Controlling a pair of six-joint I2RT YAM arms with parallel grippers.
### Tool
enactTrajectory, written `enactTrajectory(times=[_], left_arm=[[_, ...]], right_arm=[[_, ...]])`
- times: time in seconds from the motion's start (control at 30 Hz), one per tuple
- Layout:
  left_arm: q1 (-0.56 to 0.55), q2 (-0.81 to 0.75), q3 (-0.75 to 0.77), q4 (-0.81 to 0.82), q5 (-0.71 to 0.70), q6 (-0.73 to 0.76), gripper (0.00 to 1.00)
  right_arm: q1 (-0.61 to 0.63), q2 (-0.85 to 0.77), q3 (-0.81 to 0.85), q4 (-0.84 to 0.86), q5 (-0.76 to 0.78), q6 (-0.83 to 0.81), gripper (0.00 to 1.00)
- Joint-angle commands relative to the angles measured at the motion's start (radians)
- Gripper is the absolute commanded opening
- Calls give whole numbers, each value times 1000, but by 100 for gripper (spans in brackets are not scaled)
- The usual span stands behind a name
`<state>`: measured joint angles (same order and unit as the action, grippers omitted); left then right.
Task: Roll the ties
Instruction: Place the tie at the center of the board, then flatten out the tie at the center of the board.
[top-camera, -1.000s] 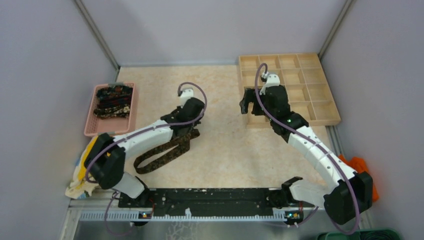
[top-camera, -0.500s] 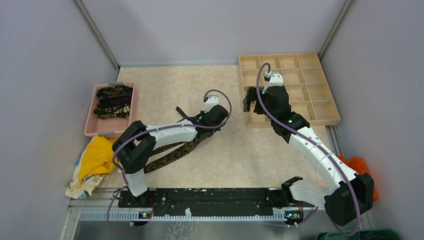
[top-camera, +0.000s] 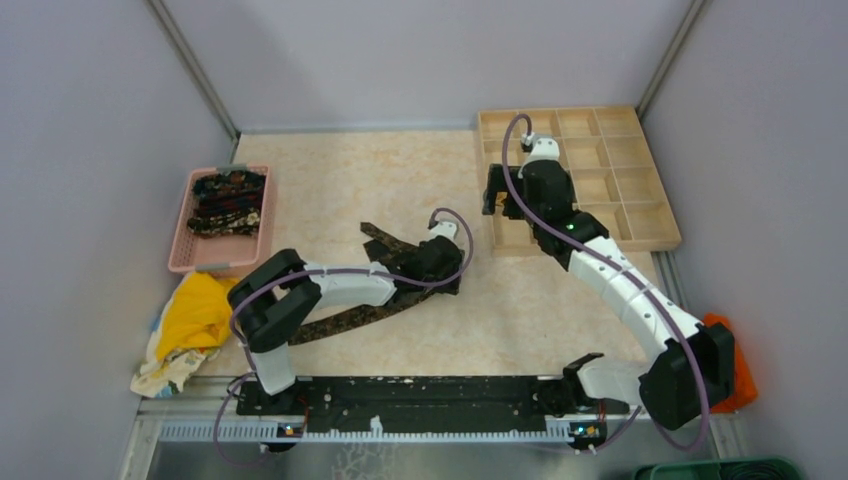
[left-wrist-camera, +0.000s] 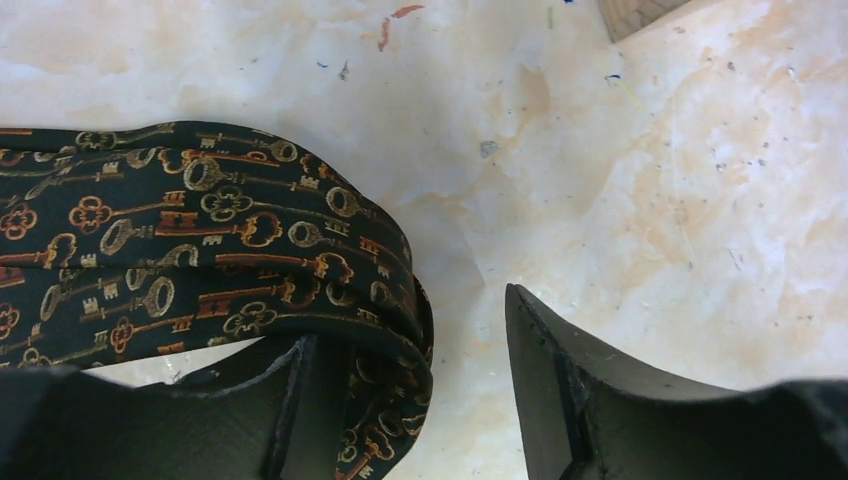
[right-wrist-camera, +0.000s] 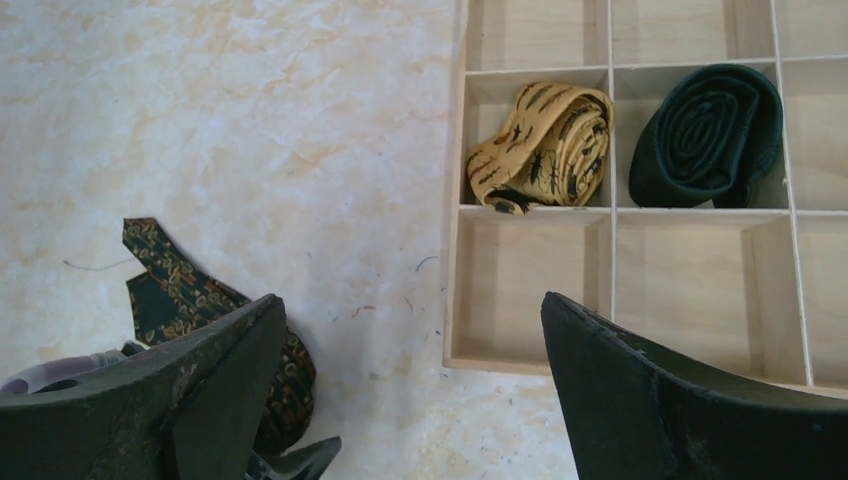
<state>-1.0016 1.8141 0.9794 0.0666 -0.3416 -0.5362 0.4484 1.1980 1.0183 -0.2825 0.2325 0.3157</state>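
Observation:
A dark tie (top-camera: 350, 315) with a gold key pattern lies folded on the table's middle. In the left wrist view its folded end (left-wrist-camera: 230, 250) rests against my left finger (left-wrist-camera: 290, 400), inside the open left gripper (left-wrist-camera: 420, 400), which hangs low over it (top-camera: 447, 272). My right gripper (right-wrist-camera: 410, 390) is open and holds nothing, hovering at the wooden tray's (top-camera: 640, 175) near left corner (top-camera: 493, 200). Two tray compartments hold a rolled tan-gold tie (right-wrist-camera: 545, 145) and a rolled dark tie (right-wrist-camera: 710, 135). More ties (top-camera: 228, 200) are piled in the pink basket.
The pink basket (top-camera: 182, 250) stands at the left edge of the table. A yellow cloth (top-camera: 195, 310) lies near the left arm's base and an orange cloth (top-camera: 738, 360) behind the right arm's base. The tie's pointed tip (right-wrist-camera: 165, 280) lies left of the tray.
My left gripper swung right across the table, dragging the tie's end over itself, then its jaws opened. The right gripper shifted slightly farther back along the tray's edge.

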Motion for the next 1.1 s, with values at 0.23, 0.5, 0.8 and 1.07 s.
enactTrajectory(times=[0.23,0.5,0.8,1.07], left_arm=[[1,-338,-149,7,-12,25,79],[2,-614,-165,-319,-355,-171,36],[11,-824,-160,-698,-647,-463,39],[12,-883,-208,-710,-650,-475,44]], right_arm=[[-4,100,130,7,-100,-14,99],[92,178,154,-23,-130,-102,99],[370,373,209,-108,-81,-243,99],[457,601,327,-193,18,-357,99]])
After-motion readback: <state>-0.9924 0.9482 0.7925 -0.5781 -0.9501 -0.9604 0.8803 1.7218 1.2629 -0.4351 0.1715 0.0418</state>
